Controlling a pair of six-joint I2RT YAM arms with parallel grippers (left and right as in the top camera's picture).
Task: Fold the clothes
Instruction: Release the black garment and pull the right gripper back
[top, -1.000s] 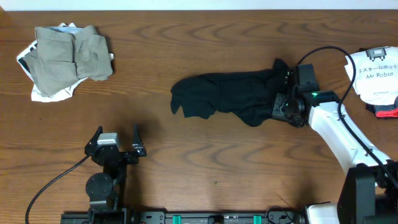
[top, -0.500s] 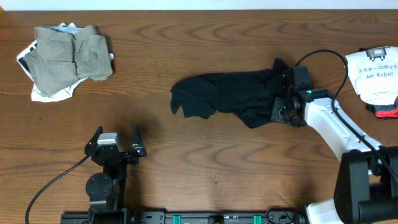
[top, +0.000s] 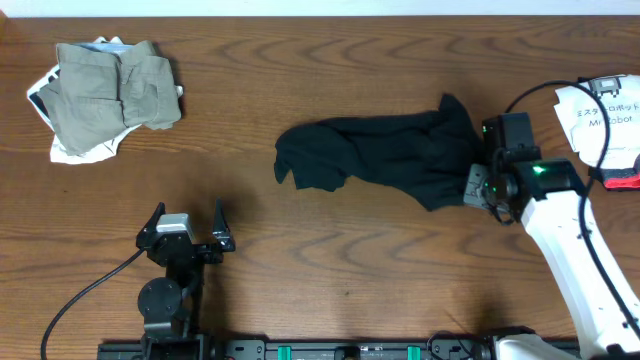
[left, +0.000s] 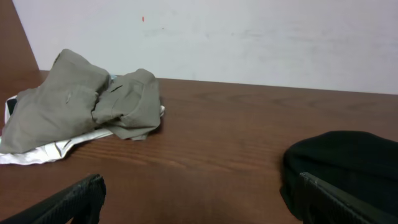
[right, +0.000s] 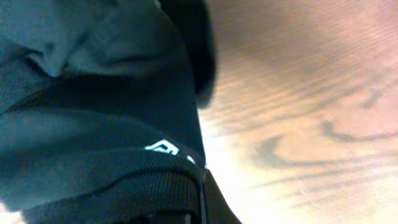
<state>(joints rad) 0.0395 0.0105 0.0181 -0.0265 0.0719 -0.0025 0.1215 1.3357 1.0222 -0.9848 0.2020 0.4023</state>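
Right end effector (top: 478, 186) clamped shut on right end of bunched black shirt (top: 370, 160); no fold made yet. Left end effector (top: 188, 218) wide open, empty. Khaki pile (top: 110, 90) upper left looks crumpled, still to do.

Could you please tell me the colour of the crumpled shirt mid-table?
The shirt is black; clearest overhead.

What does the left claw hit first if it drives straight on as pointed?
Likely nothing: the open left claw points across bare table, between the khaki-grey clothes to its left and the black shirt to its right. Overhead, clearance from those clothes looks slim.
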